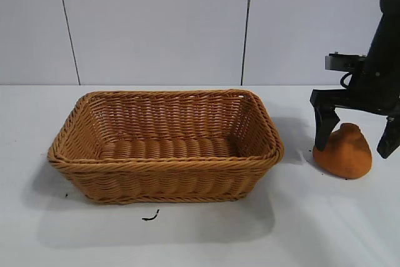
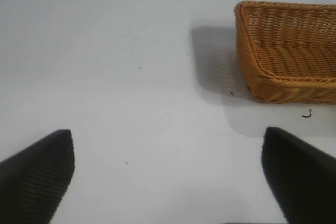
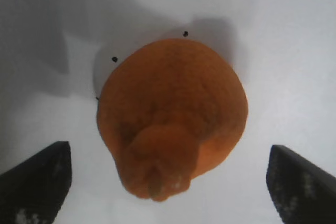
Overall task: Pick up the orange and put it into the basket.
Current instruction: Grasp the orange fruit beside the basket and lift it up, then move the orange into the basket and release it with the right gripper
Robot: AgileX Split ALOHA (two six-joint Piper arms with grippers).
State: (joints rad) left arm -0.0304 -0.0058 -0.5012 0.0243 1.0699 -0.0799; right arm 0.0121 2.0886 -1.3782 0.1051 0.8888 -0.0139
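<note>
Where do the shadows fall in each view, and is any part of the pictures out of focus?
Exterior view: the basket casts a soft shadow on the table in front of it and to both sides.
Left wrist view: the left gripper has its near fingers blurred; basket and shadow look sharper.
Right wrist view: the orange lies between the right gripper fingers, grey shadow beyond it.

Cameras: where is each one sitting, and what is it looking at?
Exterior: level, facing the table; sees basket, orange, open right gripper straddling it.
Left wrist: on the left arm; sees open left gripper over the table.
Right wrist: looks down onto the orange between its fingers.
Shared: exterior and left wrist show the basket.
</note>
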